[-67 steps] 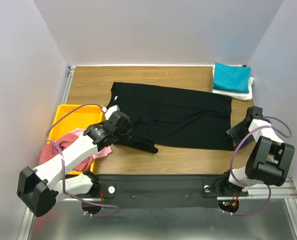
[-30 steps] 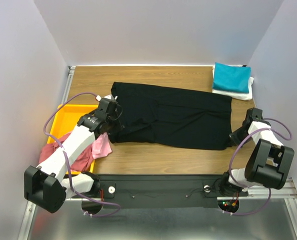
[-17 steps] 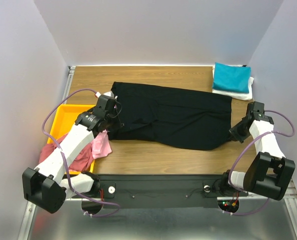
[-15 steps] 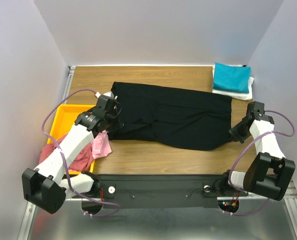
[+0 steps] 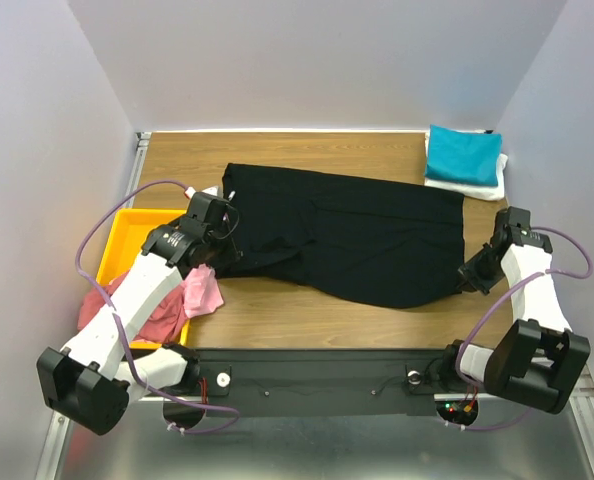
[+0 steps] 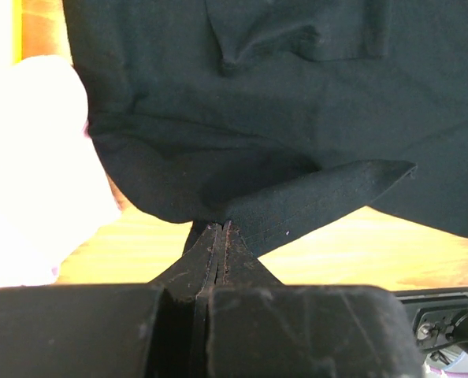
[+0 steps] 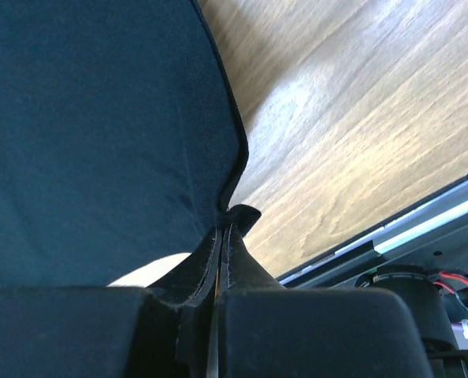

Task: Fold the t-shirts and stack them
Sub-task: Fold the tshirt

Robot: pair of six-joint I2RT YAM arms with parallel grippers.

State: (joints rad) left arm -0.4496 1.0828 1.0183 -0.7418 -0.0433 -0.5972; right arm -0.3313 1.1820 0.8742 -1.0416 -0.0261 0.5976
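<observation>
Table (image 5: 177, 165) lies bare behind black t-shirt (image 5: 357, 235) (tray (image 5: 127, 216) at left).

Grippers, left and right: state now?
Left gripper: closed, pinching the black t-shirt at its near edge.
Right gripper: closed on the same shirt's corner.

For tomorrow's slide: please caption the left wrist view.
Left gripper shut on an edge of the black t-shirt, over the wooden table.

The wooden table (image 5: 277, 312) bears a black t-shirt (image 5: 357, 235), a yellow tray (image 5: 127, 228) and, far right, a white t-shirt (image 5: 469, 188).
</observation>
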